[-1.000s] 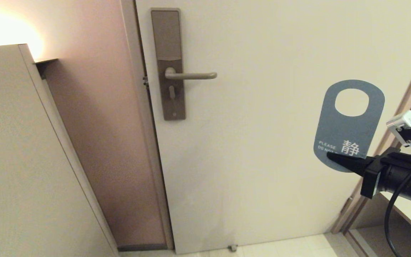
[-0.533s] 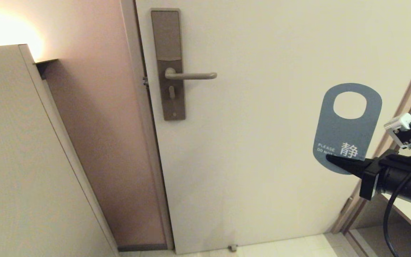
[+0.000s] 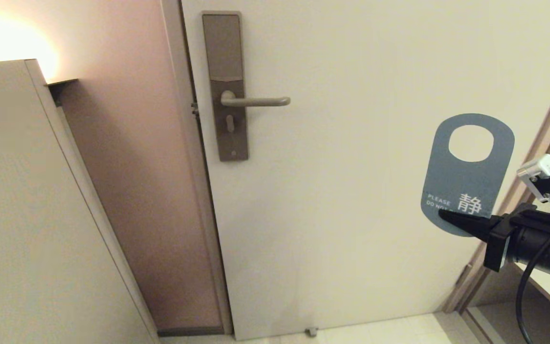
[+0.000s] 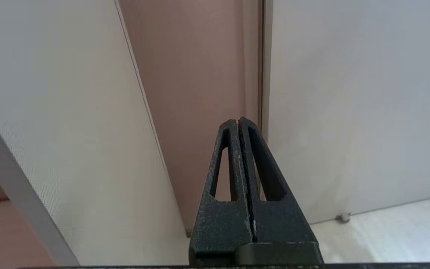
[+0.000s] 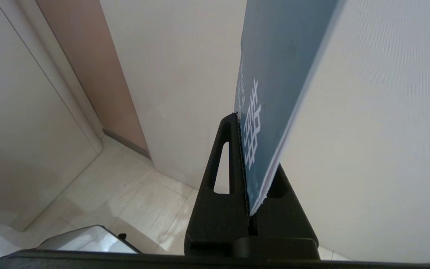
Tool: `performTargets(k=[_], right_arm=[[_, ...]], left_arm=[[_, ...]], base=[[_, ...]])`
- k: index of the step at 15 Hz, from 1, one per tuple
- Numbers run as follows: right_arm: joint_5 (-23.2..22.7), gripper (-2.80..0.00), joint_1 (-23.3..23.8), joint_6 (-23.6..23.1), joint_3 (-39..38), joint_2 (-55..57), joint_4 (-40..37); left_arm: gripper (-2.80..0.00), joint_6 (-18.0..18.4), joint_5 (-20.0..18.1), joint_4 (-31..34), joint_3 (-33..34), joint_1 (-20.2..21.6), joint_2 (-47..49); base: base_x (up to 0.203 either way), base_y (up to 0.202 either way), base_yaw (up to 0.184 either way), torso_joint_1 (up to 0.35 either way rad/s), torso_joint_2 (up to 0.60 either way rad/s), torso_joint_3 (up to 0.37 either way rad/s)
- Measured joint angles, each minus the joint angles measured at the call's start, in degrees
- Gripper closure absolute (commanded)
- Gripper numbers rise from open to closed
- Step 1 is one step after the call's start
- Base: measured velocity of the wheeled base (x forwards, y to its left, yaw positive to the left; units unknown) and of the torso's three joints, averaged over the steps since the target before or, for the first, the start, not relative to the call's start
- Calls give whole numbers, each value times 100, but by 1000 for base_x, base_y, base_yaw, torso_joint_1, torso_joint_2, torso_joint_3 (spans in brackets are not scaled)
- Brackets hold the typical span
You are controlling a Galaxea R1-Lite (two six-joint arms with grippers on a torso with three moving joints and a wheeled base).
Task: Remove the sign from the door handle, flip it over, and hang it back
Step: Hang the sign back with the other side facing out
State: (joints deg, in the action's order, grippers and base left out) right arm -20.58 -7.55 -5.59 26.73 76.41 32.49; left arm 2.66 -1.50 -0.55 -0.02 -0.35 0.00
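Note:
The sign (image 3: 466, 177) is off the door, held upright at the right of the head view with its teal "PLEASE DO NOT..." side facing me and its oval hole on top. My right gripper (image 3: 447, 216) is shut on the sign's lower end; the right wrist view shows the card (image 5: 274, 74) clamped between the black fingers (image 5: 222, 168). The door handle (image 3: 256, 101) is bare, a horizontal lever far to the left of the sign. My left gripper (image 4: 238, 123) is shut and empty, out of the head view, pointing level toward the door's left edge.
The handle sits on a tall narrow backplate (image 3: 225, 86) on the cream door (image 3: 351, 191). A beige cabinet (image 3: 26, 215) stands at the left. The door frame (image 3: 542, 157) runs just behind my right arm. The tiled floor (image 3: 375, 332) lies below.
The sign and my right gripper have sunk slightly and shifted a little; the card stays upright with its teal side toward me. The handle has not moved.

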Motion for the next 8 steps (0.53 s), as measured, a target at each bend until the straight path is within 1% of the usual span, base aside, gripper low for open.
performTargets(k=[3, 6, 8], right_arm=[[-9, 0, 0, 1, 1, -34, -1], [-51, 0, -2, 8, 240, -41, 0], [-238, 0, -11, -3, 495, -15, 4]], left_arm=[[0, -137, 125, -4, 2, 0, 0], [0, -168, 134, -11, 2, 0, 0], [0, -173, 129, -9, 2, 0, 0]], base=[[0, 0, 0, 0, 0, 0], [0, 0, 0, 0, 0, 0], [0, 0, 0, 0, 0, 0]])
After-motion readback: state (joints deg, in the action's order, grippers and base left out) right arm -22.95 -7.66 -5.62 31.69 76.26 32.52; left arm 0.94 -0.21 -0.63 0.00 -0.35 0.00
